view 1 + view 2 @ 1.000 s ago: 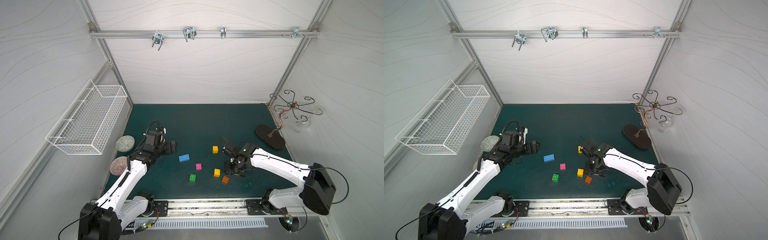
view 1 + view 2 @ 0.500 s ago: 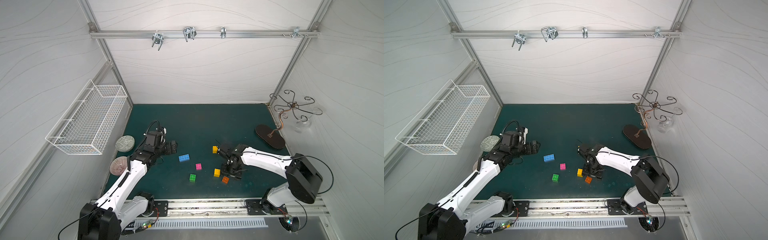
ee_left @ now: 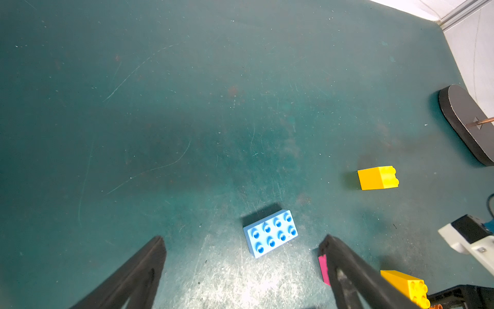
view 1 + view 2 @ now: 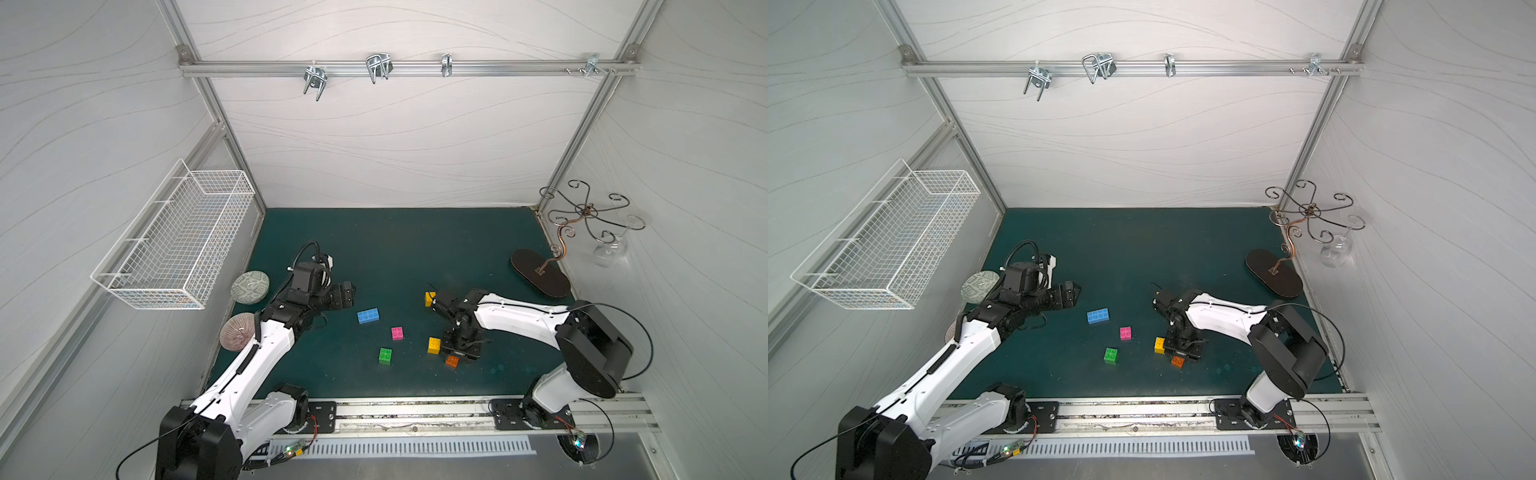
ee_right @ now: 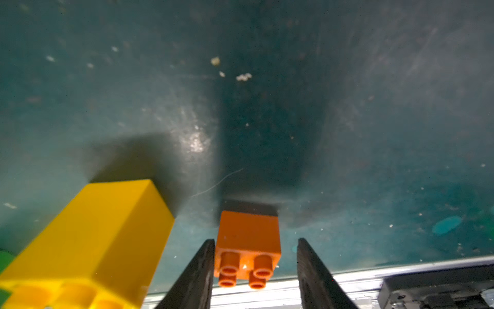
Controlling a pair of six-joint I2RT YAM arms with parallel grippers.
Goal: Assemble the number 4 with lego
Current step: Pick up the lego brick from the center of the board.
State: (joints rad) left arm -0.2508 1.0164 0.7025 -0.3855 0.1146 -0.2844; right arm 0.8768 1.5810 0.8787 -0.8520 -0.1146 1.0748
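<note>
Six lego bricks (image 4: 397, 333) lie loose on the green mat (image 4: 395, 249), each apart from the others, so I have no part of the number 4 joined yet. Nearest the front rail (image 4: 415, 409) sits the orange brick (image 5: 247, 240), its studs facing the right wrist camera. The right gripper (image 5: 255, 240) stands straight down over it with the brick between its fingers. One finger (image 5: 203, 262) is against the brick's side, while the other shows a sliver of mat between pad and plastic. I read that claw as part open around the brick, not yet clamped on it.

Just beside it is a yellow brick (image 4: 434, 345). The second yellow brick (image 4: 429, 298) lies on its side farther back, close by the right arm (image 4: 519, 320). Towards the middle I see the pink brick (image 4: 1125, 333), the green brick (image 4: 385, 356) nearer the rail, and the long blue brick (image 3: 270, 233), studs up.

The left gripper (image 3: 243, 237) hovers above the mat with its jaws spread wide and holding nothing, the blue brick just ahead of its fingertips. Beyond the left arm (image 4: 257, 357) are two round patterned discs (image 4: 250, 286), below a white wire basket (image 4: 178, 241) on the wall. In the far right corner a curly metal stand (image 4: 540, 272) has a glass (image 4: 611, 251) hanging from it
</note>
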